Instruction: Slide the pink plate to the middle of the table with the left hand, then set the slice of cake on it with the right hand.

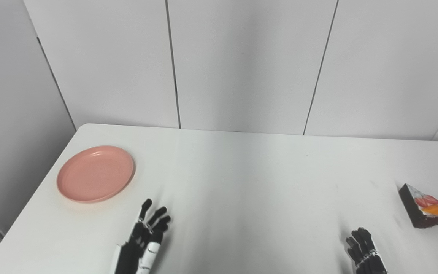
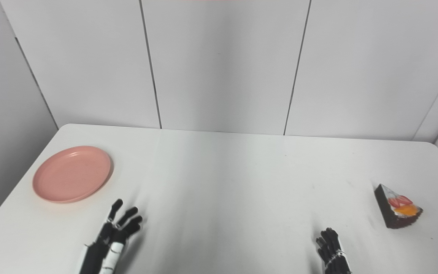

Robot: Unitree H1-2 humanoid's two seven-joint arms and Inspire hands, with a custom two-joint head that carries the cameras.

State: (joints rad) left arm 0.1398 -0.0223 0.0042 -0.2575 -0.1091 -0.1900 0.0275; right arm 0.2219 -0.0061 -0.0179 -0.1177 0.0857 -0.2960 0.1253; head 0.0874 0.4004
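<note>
- Clearly nothing is moved yet: pink plate (image 1: pixel 95 173) sits far left, cake slice (image 1: pixel 424 206) far right on the table (image 1: pixel 242 182).
- Left hand (image 1: pixel 145 236) empty, fingers apart; right hand (image 1: pixel 365 251) empty, fingers nearly together.
- Plate looks light, stiff, slippery: press its near rim. Cake seems soft: grip its dark sides gently.

Two hands low in the picture, both coming up from the bottom edge. Left hand (image 1: pixel 147 232) reaching forward over the table, fingers (image 1: pixel 145 207) spread apart and pointing up and a little to the right — holding nothing. White and black wrist just behind it, cut off by the edge. Right hand (image 1: pixel 363 249) lower down, only partly in view — dark fingers (image 1: pixel 360 238) close together, pointing forward. Probably empty, but hard to tell whether open or closed. Well apart from each other, one on each side.
</note>
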